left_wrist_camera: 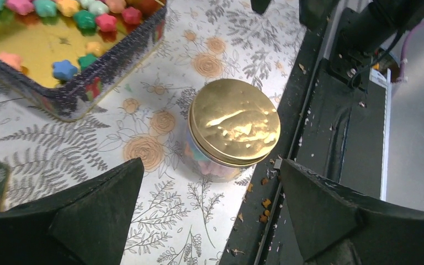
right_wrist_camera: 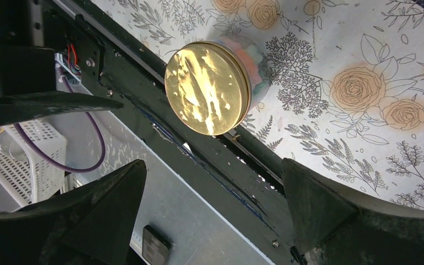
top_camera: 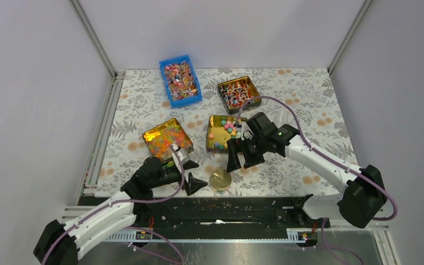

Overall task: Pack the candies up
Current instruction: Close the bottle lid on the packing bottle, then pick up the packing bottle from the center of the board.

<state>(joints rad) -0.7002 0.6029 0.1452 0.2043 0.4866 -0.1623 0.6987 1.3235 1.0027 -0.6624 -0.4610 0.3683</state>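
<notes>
Logging candies (top_camera: 231,128): I see mixed star pieces heaped at the far end of the centre gold tin (top_camera: 215,135).
Jar (top_camera: 220,180): upright, gold lid (left_wrist_camera: 234,127) on, pastel pieces showing through its side; near edge of the table (top_camera: 320,110), just near of that tin.
Left gripper (top_camera: 194,175): jaws spread wide, holding nothing, just left of the jar.
Right gripper (top_camera: 243,161): jaws spread wide, holding nothing, far-right of the jar.
Surroundings: gummy tin (top_camera: 167,138) left; blue bin (top_camera: 180,81) and wrapper tin (top_camera: 238,93) far.
</notes>
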